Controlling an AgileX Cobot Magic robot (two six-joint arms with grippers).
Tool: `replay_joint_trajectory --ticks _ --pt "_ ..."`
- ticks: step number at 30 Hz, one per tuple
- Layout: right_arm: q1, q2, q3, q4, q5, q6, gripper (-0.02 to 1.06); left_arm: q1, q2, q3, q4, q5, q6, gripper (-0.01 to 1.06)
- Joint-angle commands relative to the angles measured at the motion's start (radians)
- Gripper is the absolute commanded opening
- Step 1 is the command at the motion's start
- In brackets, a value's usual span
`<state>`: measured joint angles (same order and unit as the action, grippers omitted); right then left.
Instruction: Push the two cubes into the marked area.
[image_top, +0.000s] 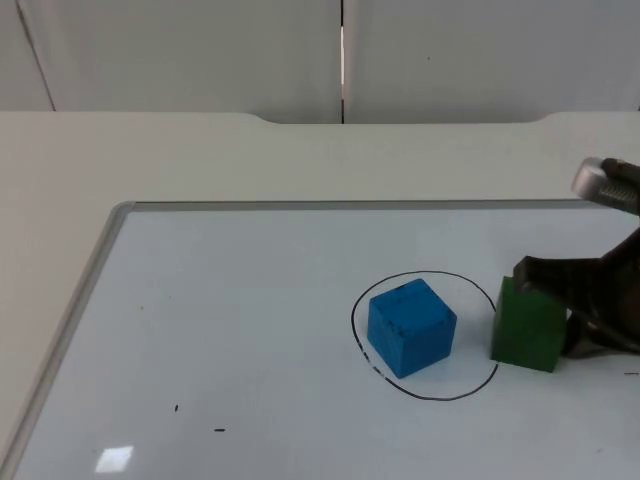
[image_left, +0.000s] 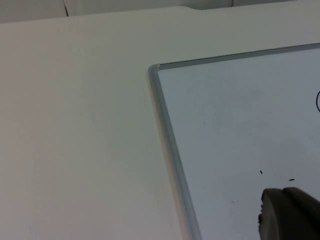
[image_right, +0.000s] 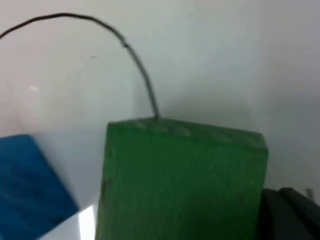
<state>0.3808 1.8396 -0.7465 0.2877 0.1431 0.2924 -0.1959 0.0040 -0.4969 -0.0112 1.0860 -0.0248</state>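
Observation:
A blue cube (image_top: 411, 326) sits inside the black drawn circle (image_top: 424, 273) on the whiteboard, toward its left half. A green cube (image_top: 528, 327) stands just outside the circle's right side, its left face at the line. My right gripper (image_top: 580, 305) is low on the board, against the green cube's right and rear side. In the right wrist view the green cube (image_right: 180, 185) is very close in front of the right gripper (image_right: 292, 215), with the circle line (image_right: 140, 70) running up to its far edge and the blue cube (image_right: 30, 185) beside it. My left gripper (image_left: 290, 215) waits above the board's near-left part.
The whiteboard's grey frame (image_top: 95, 260) runs along its left and far sides, with its corner (image_left: 154, 70) in the left wrist view. A few small black marks (image_top: 218, 430) dot the board. The grey partition wall (image_top: 200, 50) stands behind the table.

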Motion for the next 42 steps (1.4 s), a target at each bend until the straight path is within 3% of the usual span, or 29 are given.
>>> replay_joint_trajectory --ticks 1,8,15,26,42 --pt "0.017 0.001 -0.002 0.007 -0.029 0.011 0.00 -0.003 -0.004 0.005 -0.011 -0.011 0.001 0.00" --pt "0.024 0.001 -0.002 0.013 -0.035 0.034 0.00 -0.003 -0.004 0.005 -0.011 -0.011 0.001 0.00" --pt "0.024 0.001 -0.002 0.013 -0.097 0.056 0.00 -0.003 -0.004 0.005 -0.011 -0.011 0.001 0.00" --pt "0.024 0.061 -0.048 0.013 -0.083 0.063 0.00 -0.003 -0.004 0.005 -0.011 -0.011 0.001 0.00" --pt "0.049 0.071 -0.052 0.008 -0.134 0.081 0.00 -0.003 -0.004 0.005 -0.011 -0.011 0.001 0.00"
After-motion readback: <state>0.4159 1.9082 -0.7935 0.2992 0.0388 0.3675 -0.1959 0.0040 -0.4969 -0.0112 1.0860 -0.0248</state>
